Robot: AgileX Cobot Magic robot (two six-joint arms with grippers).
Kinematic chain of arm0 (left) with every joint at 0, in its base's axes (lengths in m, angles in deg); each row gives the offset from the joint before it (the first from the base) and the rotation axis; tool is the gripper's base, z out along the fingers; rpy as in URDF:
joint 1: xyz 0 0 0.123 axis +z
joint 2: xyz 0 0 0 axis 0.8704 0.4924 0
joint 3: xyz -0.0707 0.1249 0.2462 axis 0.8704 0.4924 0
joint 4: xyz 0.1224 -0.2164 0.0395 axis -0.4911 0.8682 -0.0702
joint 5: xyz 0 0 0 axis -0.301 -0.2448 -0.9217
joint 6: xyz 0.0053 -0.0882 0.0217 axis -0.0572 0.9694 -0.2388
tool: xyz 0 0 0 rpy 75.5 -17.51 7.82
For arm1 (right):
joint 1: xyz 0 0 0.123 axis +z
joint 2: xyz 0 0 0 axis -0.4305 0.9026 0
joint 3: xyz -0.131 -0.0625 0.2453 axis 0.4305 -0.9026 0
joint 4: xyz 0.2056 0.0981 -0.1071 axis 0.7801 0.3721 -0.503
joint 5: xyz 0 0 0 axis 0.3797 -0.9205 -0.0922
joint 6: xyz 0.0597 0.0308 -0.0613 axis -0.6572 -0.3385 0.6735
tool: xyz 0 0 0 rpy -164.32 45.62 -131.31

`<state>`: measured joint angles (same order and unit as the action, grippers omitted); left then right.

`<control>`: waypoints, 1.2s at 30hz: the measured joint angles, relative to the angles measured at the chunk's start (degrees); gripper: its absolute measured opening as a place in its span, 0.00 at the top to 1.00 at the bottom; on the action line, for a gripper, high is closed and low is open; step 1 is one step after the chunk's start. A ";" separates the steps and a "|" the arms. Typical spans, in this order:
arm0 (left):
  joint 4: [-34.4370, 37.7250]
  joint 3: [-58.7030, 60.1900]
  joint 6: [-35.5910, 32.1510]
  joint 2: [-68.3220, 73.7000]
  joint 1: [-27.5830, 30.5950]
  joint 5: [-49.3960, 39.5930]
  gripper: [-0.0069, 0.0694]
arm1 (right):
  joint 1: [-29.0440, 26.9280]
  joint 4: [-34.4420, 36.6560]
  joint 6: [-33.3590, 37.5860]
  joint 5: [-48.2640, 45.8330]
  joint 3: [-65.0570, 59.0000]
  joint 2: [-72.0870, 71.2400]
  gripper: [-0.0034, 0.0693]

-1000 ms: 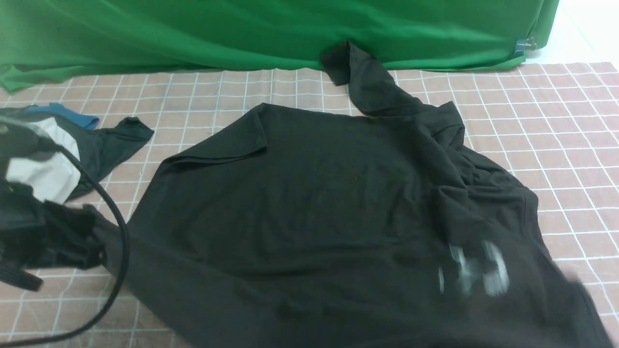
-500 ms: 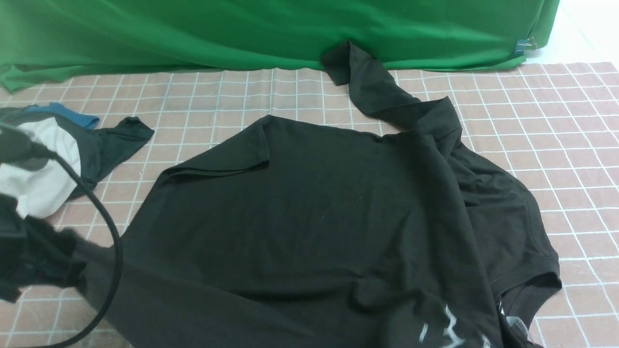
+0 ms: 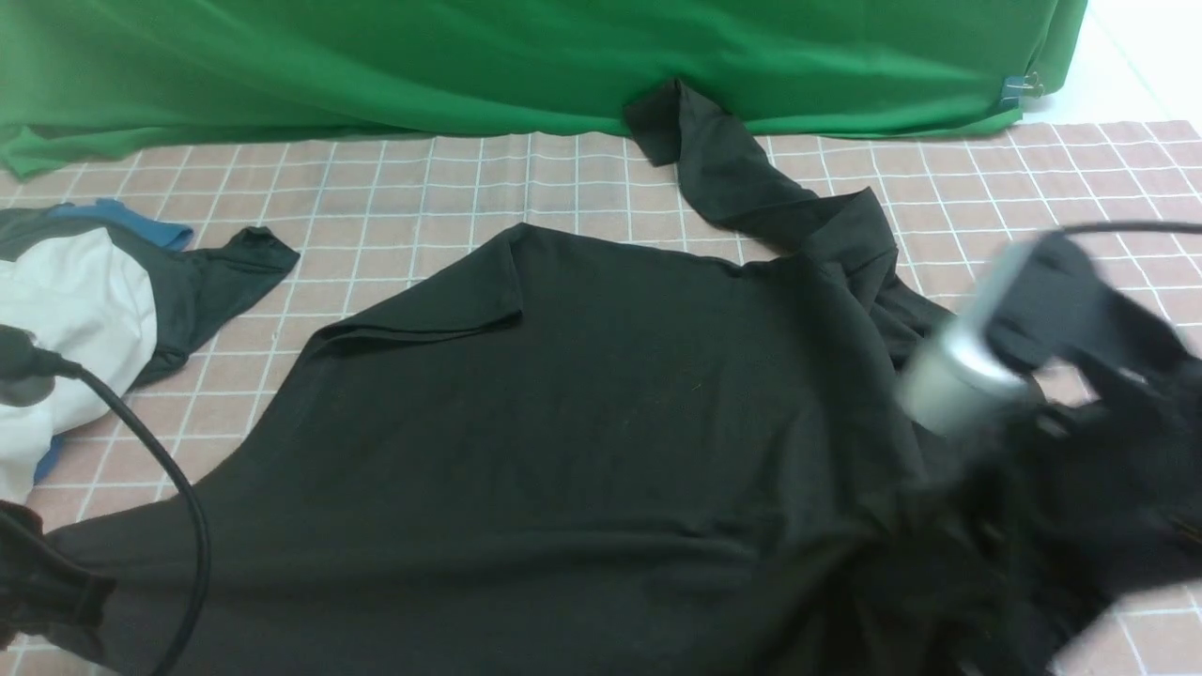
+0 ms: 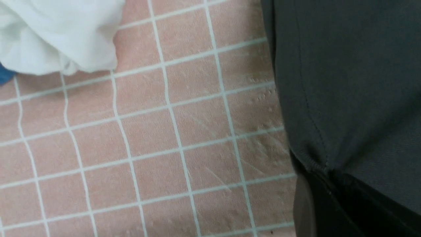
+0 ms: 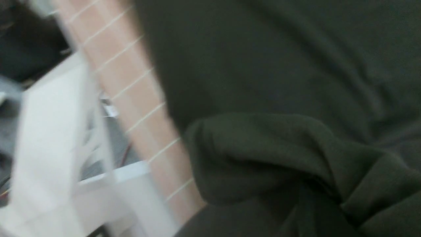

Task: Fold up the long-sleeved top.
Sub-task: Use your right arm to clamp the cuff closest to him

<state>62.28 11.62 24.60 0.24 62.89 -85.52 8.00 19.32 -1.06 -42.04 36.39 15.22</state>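
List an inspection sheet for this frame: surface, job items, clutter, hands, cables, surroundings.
Surface: pink tablecloth with a white grid.
Job's things: long-sleeved top spread out, far sleeve reaching the backdrop, right side bunched.
Clutter: white garment and dark cloth with blue trim at far left.
Hands: left hand pinching the top's near-left corner; right hand blurred, buried in bunched cloth, jaws hidden.
Cables: black cable looping across the top's left edge; another cable at right.
Surroundings: green backdrop with a small clip.
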 joint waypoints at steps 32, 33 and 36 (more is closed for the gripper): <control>2.10 5.13 0.00 0.00 0.00 11.35 0.86 | 29.71 -17.30 -23.39 6.29 -0.26 10.69 0.14; 2.10 5.13 0.00 0.00 0.00 11.48 0.86 | 32.56 -20.04 -25.72 8.72 -0.30 12.64 0.12; 2.12 5.13 0.00 0.00 0.00 11.48 0.86 | 34.87 -24.53 -29.88 12.29 -0.34 18.11 0.13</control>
<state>64.40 16.75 24.60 0.24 62.89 -74.04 42.87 -5.21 -30.93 -29.75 36.05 33.33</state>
